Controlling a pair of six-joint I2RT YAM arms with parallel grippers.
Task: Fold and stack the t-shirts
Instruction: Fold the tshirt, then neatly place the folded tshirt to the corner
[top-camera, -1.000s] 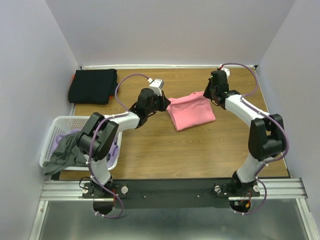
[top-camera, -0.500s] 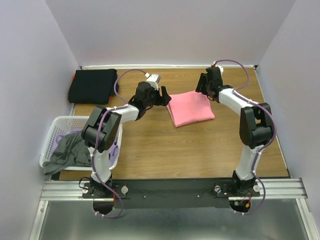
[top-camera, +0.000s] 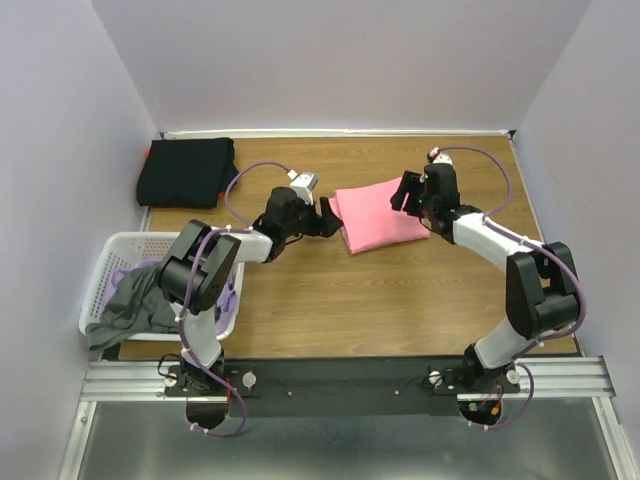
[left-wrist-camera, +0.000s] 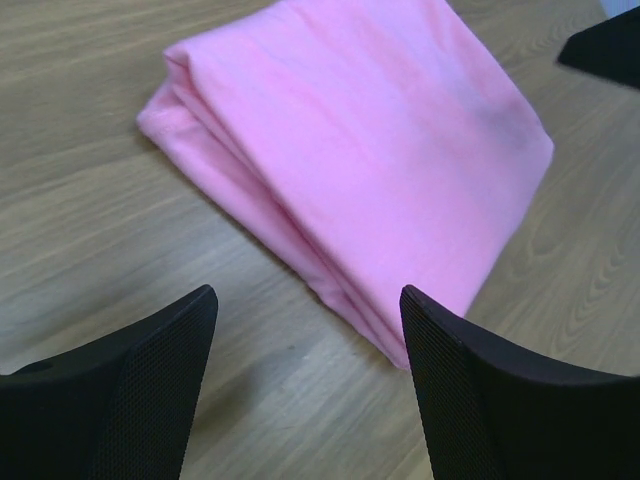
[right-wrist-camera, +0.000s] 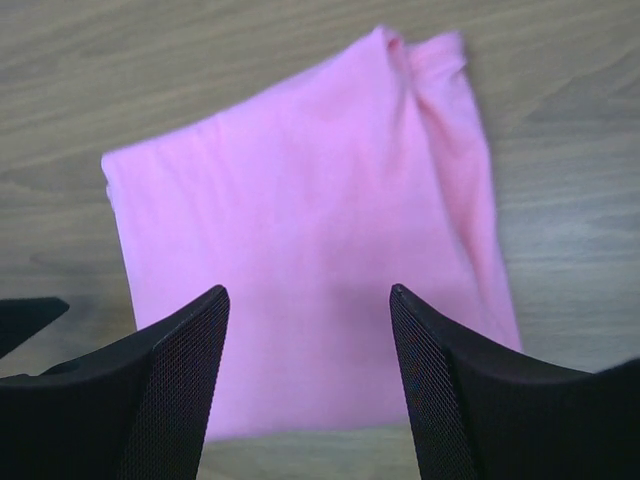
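Observation:
A bright pink t-shirt (top-camera: 378, 215) lies folded flat on the wooden table (top-camera: 400, 300), and nothing holds it. My left gripper (top-camera: 328, 218) stands open just off the shirt's left edge, its fingers apart over bare wood and the fold (left-wrist-camera: 305, 292). The layered fold of the pink t-shirt (left-wrist-camera: 350, 150) faces it. My right gripper (top-camera: 408, 192) hovers open over the shirt's far right part, with the pink t-shirt (right-wrist-camera: 290, 200) showing between its spread fingers (right-wrist-camera: 308, 290). A black t-shirt (top-camera: 186, 170) sits folded at the back left.
A white lattice basket (top-camera: 110, 262) stands at the left edge near my left arm's base. A grey t-shirt (top-camera: 130, 305) hangs over its rim and a lavender one (top-camera: 229, 296) lies inside. Walls close in the table on three sides.
Both grippers opened and let go of the pink t-shirt's far edge. It now lies flat. The left gripper drew back left and the right gripper moved slightly towards me.

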